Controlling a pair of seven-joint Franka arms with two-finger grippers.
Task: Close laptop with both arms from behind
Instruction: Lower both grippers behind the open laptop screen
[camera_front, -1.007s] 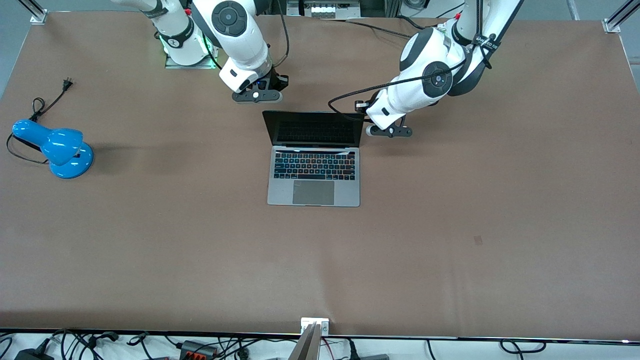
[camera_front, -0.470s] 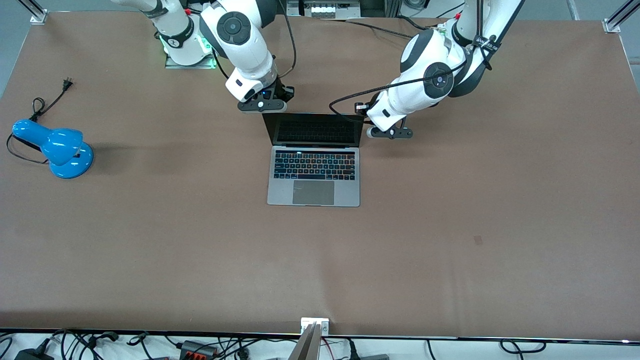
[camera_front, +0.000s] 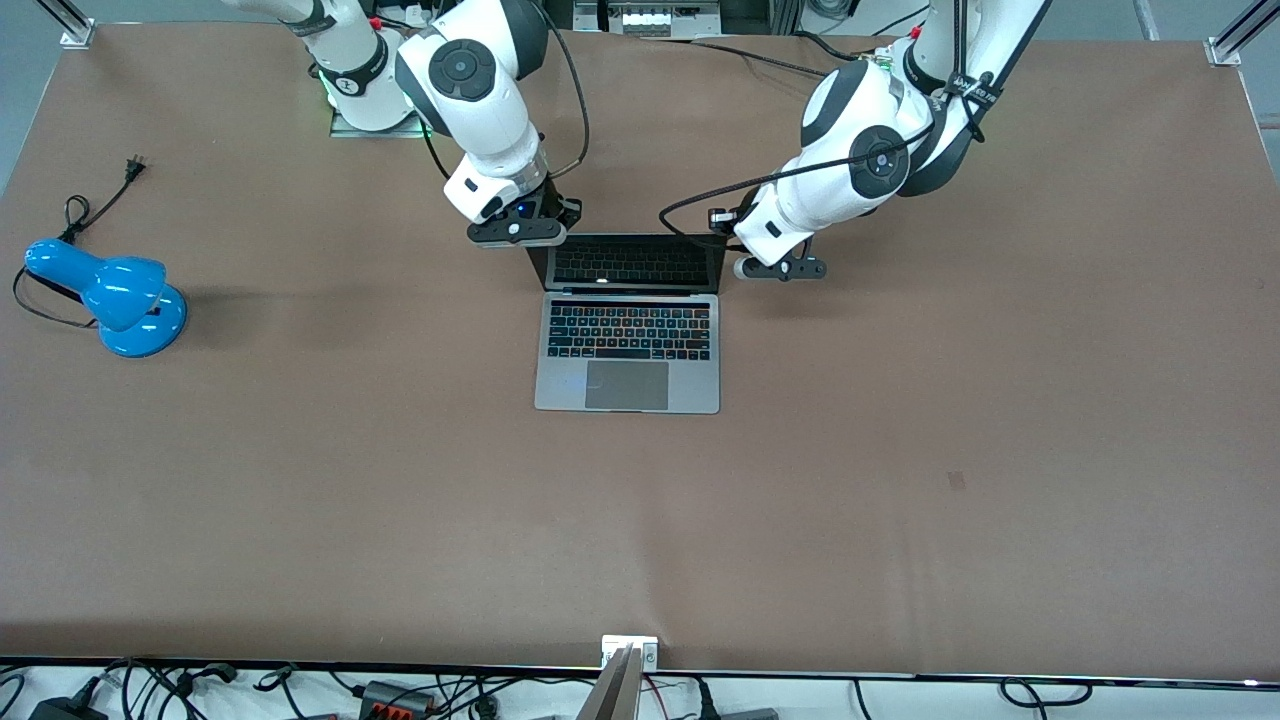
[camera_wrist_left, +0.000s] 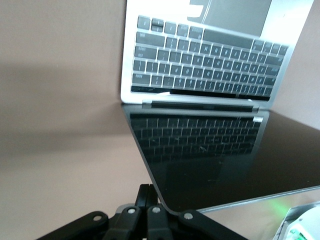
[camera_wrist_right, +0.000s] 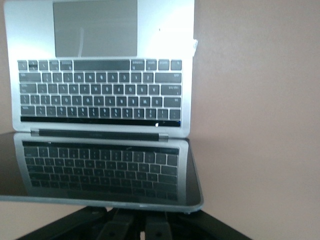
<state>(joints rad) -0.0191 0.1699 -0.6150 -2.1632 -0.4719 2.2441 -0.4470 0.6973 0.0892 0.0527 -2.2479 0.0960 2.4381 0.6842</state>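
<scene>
The silver-grey laptop (camera_front: 628, 350) sits open at the table's middle, its black screen (camera_front: 630, 262) leaning away from the keyboard. My right gripper (camera_front: 515, 233) is at the lid's top corner toward the right arm's end. In the right wrist view the lid's top edge (camera_wrist_right: 100, 200) lies across the gripper (camera_wrist_right: 142, 222), whose fingers look shut. My left gripper (camera_front: 778, 268) is beside the lid's corner toward the left arm's end. In the left wrist view its shut fingers (camera_wrist_left: 146, 197) stand right next to the lid's corner (camera_wrist_left: 167, 207). Both grippers are empty.
A blue desk lamp (camera_front: 115, 295) with a black cord (camera_front: 95, 205) stands toward the right arm's end of the table. A black cable (camera_front: 700, 195) loops from the left arm over the lid's top edge.
My right gripper has come down from above the table to the lid's top corner. The lid has tipped a little toward the keyboard. My left gripper has barely moved.
</scene>
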